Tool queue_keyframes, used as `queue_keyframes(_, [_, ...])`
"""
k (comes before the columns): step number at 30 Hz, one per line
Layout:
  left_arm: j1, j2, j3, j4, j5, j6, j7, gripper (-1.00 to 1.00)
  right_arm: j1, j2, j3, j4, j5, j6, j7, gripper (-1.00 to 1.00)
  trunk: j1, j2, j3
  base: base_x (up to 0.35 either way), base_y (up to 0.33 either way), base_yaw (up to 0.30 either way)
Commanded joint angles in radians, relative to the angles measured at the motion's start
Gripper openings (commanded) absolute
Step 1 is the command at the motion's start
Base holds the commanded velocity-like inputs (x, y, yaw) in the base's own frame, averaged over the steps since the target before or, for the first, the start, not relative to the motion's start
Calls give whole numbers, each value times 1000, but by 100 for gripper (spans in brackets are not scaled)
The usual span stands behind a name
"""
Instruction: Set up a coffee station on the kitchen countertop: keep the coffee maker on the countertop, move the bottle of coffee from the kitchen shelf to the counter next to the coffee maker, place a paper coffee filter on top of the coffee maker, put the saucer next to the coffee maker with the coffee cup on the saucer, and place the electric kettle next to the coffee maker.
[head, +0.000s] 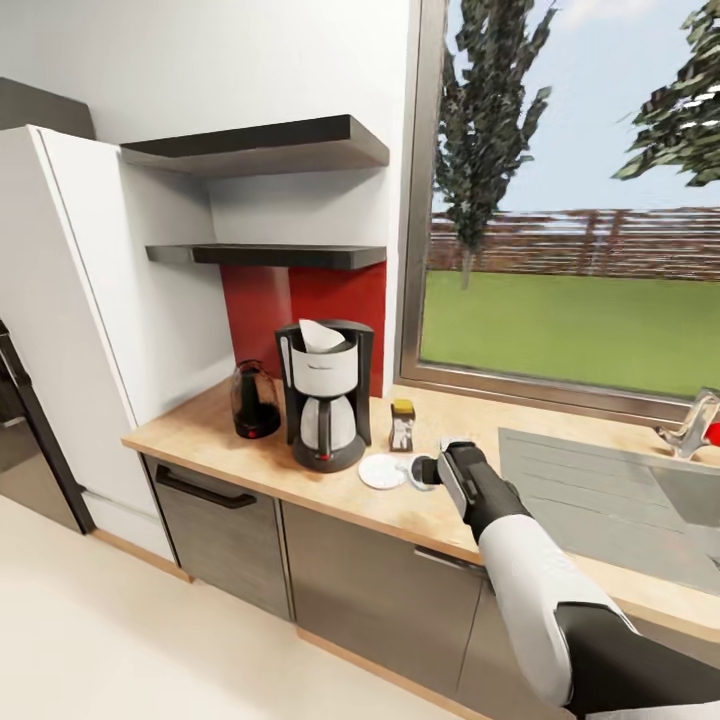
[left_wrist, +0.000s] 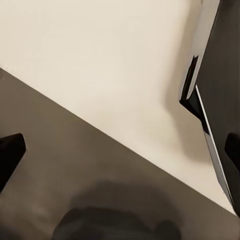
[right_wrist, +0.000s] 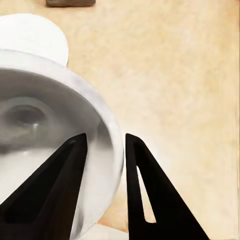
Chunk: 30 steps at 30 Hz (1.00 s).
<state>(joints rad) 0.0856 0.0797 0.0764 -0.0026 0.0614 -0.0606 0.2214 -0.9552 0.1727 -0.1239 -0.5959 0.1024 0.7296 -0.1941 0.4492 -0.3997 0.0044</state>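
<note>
Stretching pale and wood-grained under red backsplash and dark shelves — the countertop (head: 215, 435), bearing coffee maker (head: 325, 395). Pinching the glossy round coffee cup (right_wrist: 60, 130) rim — right gripper (right_wrist: 105, 145), beside the flat white saucer (head: 381, 471). Hanging over beige floor (left_wrist: 100, 60), left gripper (left_wrist: 120, 150) fingers standing apart.

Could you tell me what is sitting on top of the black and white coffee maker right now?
A white paper coffee filter stands in the open top of the black and white coffee maker, its upper edge poking out. The filter's lower part is hidden inside the machine.

Right arm extended forward, right gripper (right_wrist: 105, 145) with fingers (right_wrist: 150, 200) closed across the coffee cup (right_wrist: 55, 125) wall, one inside, one outside.
</note>
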Motion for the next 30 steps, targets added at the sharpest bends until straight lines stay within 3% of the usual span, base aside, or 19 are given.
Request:
queue_keyframes(1, [0, 0, 7, 0, 7, -5, -1, 100, 0, 2, -27, 0, 4, 4, -2, -100, 1, 0, 0, 250, 151, 0])
queue_keyframes(5, [-1, -1, 7, 0, 7, -7, -1, 100, 0, 2, -100, 20, 5, 4, -14, -100, 1, 0, 0, 276, 169, 0])
queue_keyframes(8, [-1, -1, 6, 0, 5, -7, 0, 100, -1, 2, -121, 65, 5, 4, -17, -100, 1, 0, 0, 280, 177, 0])
queue_keyframes(12, [-3, -1, 6, 0, 4, -7, 0, 100, -1, 2, -128, 80, 4, 44, -18, -100, 1, 0, 0, 158, 101, 0])
queue_keyframes(16, [-3, -2, 4, -1, 2, -7, -2, 100, -1, 2, -129, 65, -53, 182, -20, -100, 1, 0, 0, 20, 12, 0])
queue_keyframes(22, [-1, -2, -3, -7, 2, -10, -3, 100, -1, 2, -132, 70, -55, 172, -13, -100, 1, 0, 0, 5, 0, 0])
queue_keyframes(30, [-1, 0, -3, -7, 1, -10, -4, 100, -1, 2, -132, 60, -92, 176, -19, -100, 1, 0, 0, 170, 0, 0])
